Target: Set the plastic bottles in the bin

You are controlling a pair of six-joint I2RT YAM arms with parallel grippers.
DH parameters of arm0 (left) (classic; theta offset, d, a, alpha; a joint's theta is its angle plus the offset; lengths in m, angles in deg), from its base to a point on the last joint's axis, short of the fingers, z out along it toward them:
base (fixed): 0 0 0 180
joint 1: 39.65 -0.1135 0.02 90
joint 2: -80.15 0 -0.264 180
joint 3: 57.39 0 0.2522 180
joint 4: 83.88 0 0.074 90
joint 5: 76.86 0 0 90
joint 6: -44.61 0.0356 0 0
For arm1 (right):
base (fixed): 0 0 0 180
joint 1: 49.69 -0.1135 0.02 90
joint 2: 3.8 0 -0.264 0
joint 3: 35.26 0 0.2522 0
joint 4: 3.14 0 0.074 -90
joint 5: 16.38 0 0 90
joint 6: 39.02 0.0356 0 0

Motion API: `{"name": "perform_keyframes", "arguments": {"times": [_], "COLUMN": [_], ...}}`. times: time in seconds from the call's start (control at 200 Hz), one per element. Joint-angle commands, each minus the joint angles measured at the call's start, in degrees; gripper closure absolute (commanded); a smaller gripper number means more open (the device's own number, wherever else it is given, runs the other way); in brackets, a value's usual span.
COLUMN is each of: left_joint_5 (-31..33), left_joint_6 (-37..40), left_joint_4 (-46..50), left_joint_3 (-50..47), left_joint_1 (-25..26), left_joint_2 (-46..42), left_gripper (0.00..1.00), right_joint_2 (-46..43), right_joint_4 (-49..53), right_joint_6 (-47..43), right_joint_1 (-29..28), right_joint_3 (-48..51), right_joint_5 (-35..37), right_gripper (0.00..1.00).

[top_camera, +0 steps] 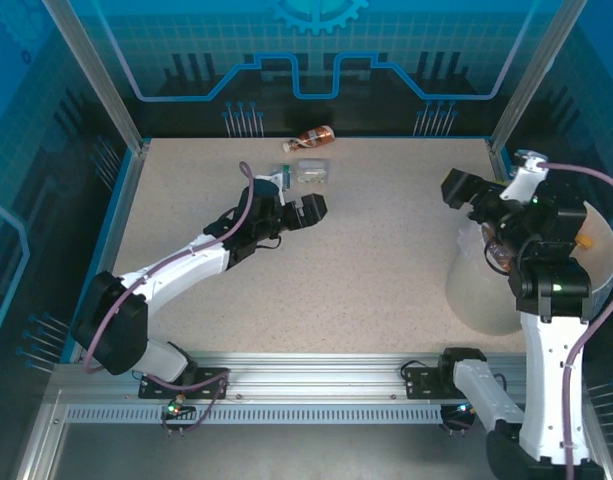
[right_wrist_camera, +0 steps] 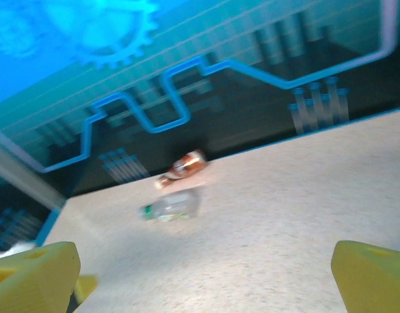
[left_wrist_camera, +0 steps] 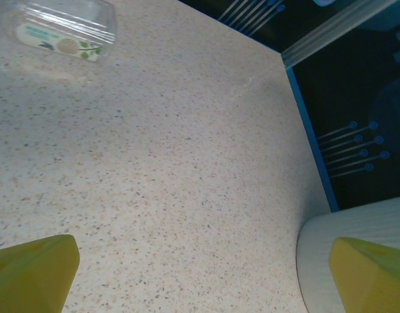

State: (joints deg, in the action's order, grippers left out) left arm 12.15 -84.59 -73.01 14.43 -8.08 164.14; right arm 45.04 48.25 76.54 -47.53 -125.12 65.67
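Bottles lie on the table [top_camera: 386, 260] at its far side in the top view. I count two: a brown bottle [top_camera: 314, 135] by the far edge and a clear bottle [top_camera: 311, 171] just nearer. The left pincer [top_camera: 298, 205] is near the clear one, on its near side, spread wide and empty. The bin [top_camera: 476, 300] stands at the right under the right arm. An orange bit and a brown bit show inside it, too hidden to count. The right pincer [top_camera: 474, 195] hangs by the bin's far side, well apart from both bottles, spread wide and empty. In the left wrist view the clear bottle [left_wrist_camera: 62, 29] lies far ahead at the top left, beyond the two yellow fingers [left_wrist_camera: 30, 274]. Its cream label [left_wrist_camera: 59, 42] has green leaves, but the words are too small to read. The bin [left_wrist_camera: 356, 228] is by the right finger. In the blurry right wrist view, the brown bottle [right_wrist_camera: 184, 166] and the clear bottle [right_wrist_camera: 170, 205], with a green cap [right_wrist_camera: 146, 210], lie side by side far ahead of the fingers [right_wrist_camera: 30, 277].
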Motion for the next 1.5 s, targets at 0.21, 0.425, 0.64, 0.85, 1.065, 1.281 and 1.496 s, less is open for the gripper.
{"name": "perform_keyframes", "arguments": {"times": [0.21,0.425,0.64,0.85,1.065,1.281,1.496], "left_joint_5": [4.1,7.7,8.1,4.0,-5.3,-17.2,-21.3], "left_joint_6": [-2.5,4.1,14.1,21.2,30.5,27.3,25.6], "left_joint_4": [6.5,12.7,8.4,6.4,7.1,8.6,18.3], "left_joint_3": [3.9,12.3,21.2,34.7,48.2,60.7,78.2], "left_joint_1": [-5.9,-9.3,-13.6,-16.4,-18.3,-19.7,-20.4], "left_joint_2": [2.7,9.2,19.0,32.1,44.3,55.3,67.2], "left_gripper": [0.01,0.01,0.01,0.01,0.01,0.01,0.01], "right_joint_2": [8.5,14.8,19.4,20.8,20.7,21.0,21.8], "right_joint_4": [-9.9,-13.5,-13.6,-13.3,-12.2,-12.3,-11.3], "right_joint_6": [-8.9,-7.0,-2.6,-1.4,-1.9,-2.2,-2.6], "right_joint_1": [-20.7,-26.3,-27.3,-27.4,-27.4,-27.4,-27.5], "right_joint_3": [1.8,3.3,3.5,3.2,2.8,3.3,2.5], "right_joint_5": [8.5,15.9,17.8,18.2,18.4,19.2,19.0], "right_gripper": [0.00,0.00,0.00,0.00,0.00,0.00,0.00]}}
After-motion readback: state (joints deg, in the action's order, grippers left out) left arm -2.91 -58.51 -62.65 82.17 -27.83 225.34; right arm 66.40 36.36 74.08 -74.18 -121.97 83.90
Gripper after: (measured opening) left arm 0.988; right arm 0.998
